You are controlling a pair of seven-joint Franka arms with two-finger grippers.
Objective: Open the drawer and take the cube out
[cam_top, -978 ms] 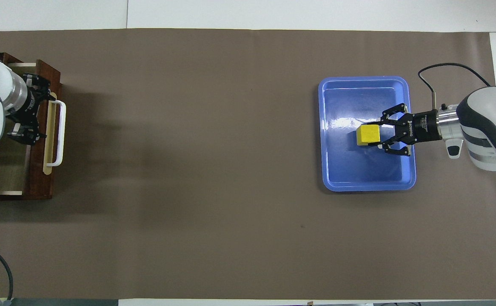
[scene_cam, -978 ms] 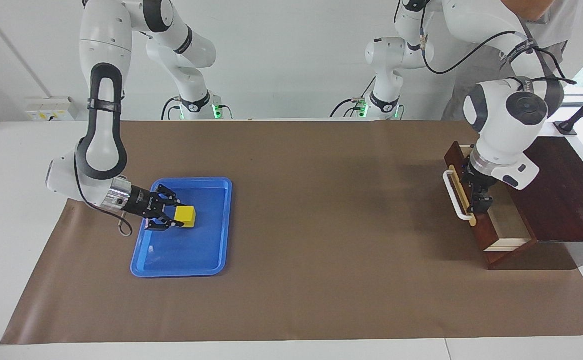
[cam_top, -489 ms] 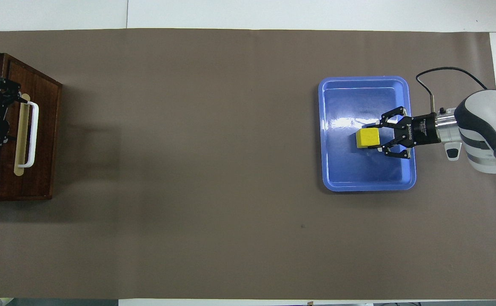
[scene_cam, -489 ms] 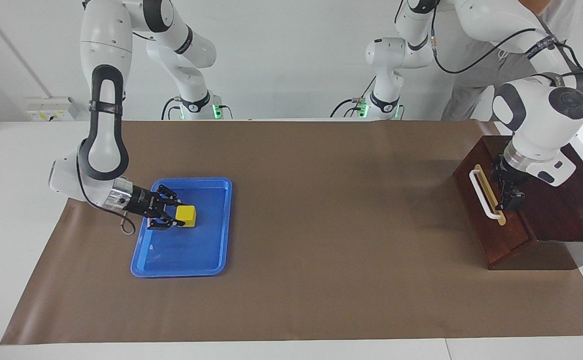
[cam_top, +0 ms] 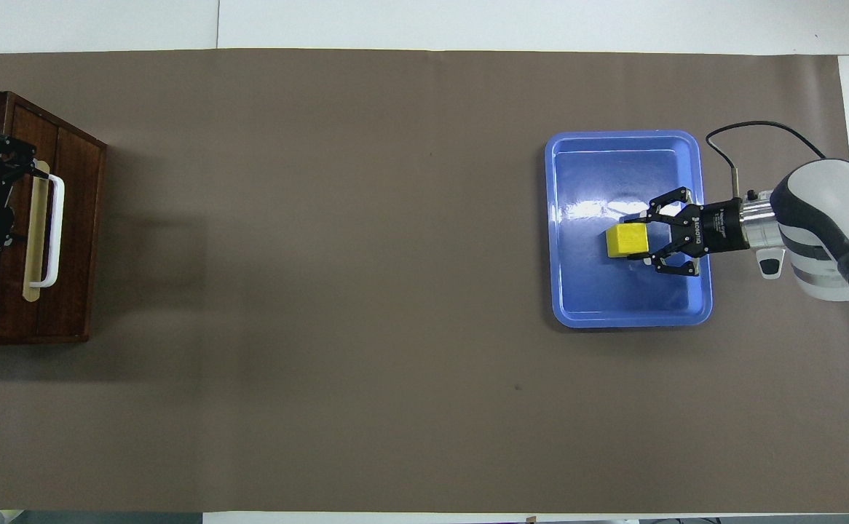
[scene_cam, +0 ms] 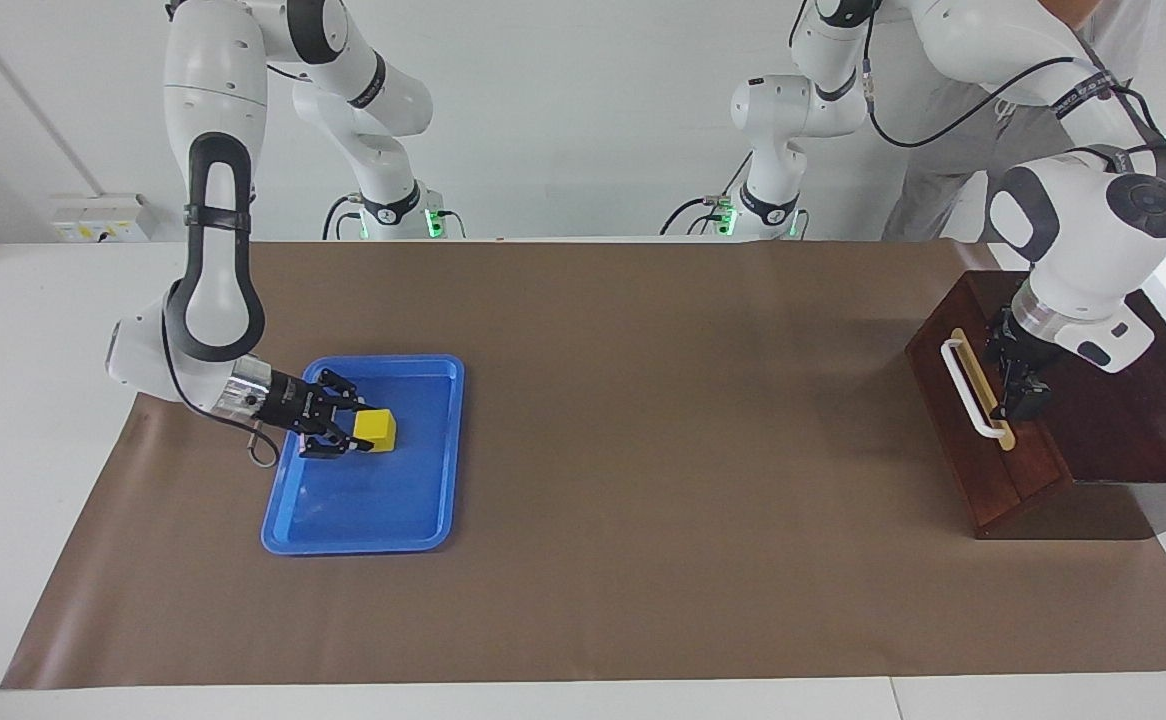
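— Presently, where does the cube [scene_cam: 375, 428] lie?
— On the floor of the blue tray [scene_cam: 423, 520], toward the right arm's end of the table. The right gripper [scene_cam: 351, 432] is letting go of it.
— And the drawer [scene_cam: 983, 430]?
— Closed flush. The left gripper [scene_cam: 1023, 398] hangs over its cabinet [scene_cam: 1143, 400], beside the white handle [scene_cam: 965, 390], fingers spread.

The drawer [scene_cam: 988, 420] shows a dark reddish-brown wooden front with a faint sheen, crossed by a smooth white bar handle [scene_cam: 967, 388] on a pale matt strip; the blue tray [cam_top: 628, 313] looks like glossy plastic, catching a bright glare on its floor. The cube [cam_top: 628, 241] is a matt, even yellow; the brown sheet [scene_cam: 643, 400] over the white counter [scene_cam: 23, 350] looks like dull, smooth paper; the arms wear glossy white shells.
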